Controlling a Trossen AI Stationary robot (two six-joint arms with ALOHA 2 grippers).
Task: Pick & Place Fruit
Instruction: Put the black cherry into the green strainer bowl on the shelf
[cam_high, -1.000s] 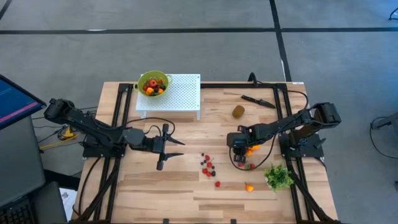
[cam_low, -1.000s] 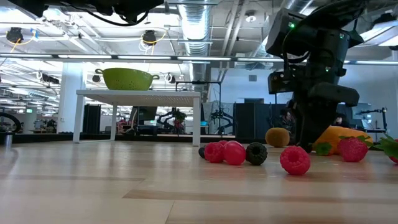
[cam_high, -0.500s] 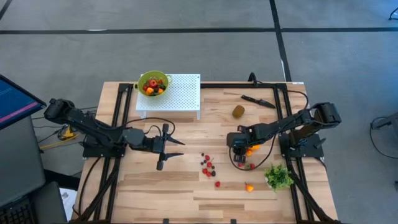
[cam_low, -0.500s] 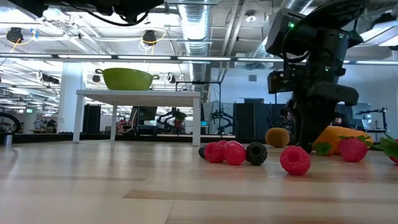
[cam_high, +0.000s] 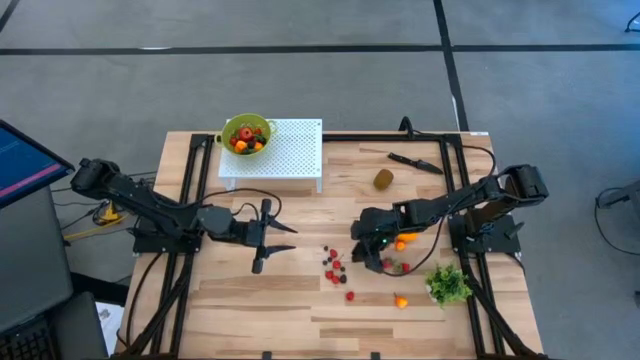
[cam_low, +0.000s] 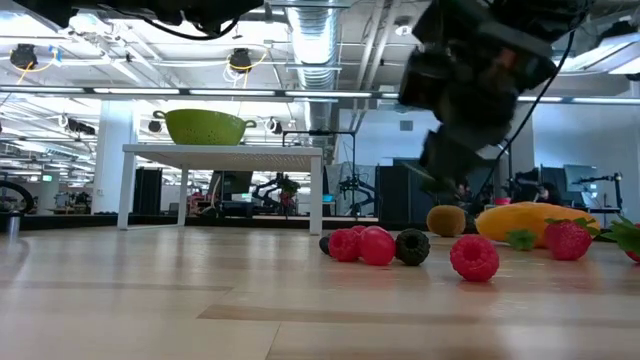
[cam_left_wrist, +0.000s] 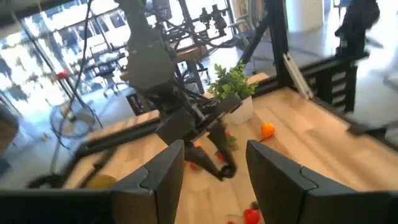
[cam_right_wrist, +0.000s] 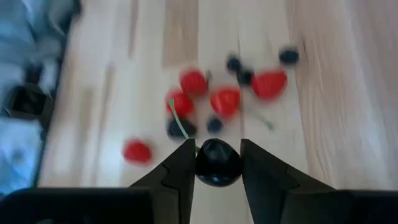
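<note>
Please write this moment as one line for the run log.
right gripper: shut on dark berry, lifted near berries | left gripper: open, waiting | colander: holds fruit

**Legible text and markings: none**

No text, label, brand name, number or sign can be read in any of the four views. Coloured bands are shown on the monitor screen (cam_high: 22, 160) beside the tabletop (cam_high: 300, 300), but no characters can be made out there.

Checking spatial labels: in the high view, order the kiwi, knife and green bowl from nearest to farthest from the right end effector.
Measured from the right end effector:
1. Kiwi, just beyond it, mid-table.
2. Knife, far edge, right side.
3. Green bowl, on the white stand, far left.
</note>
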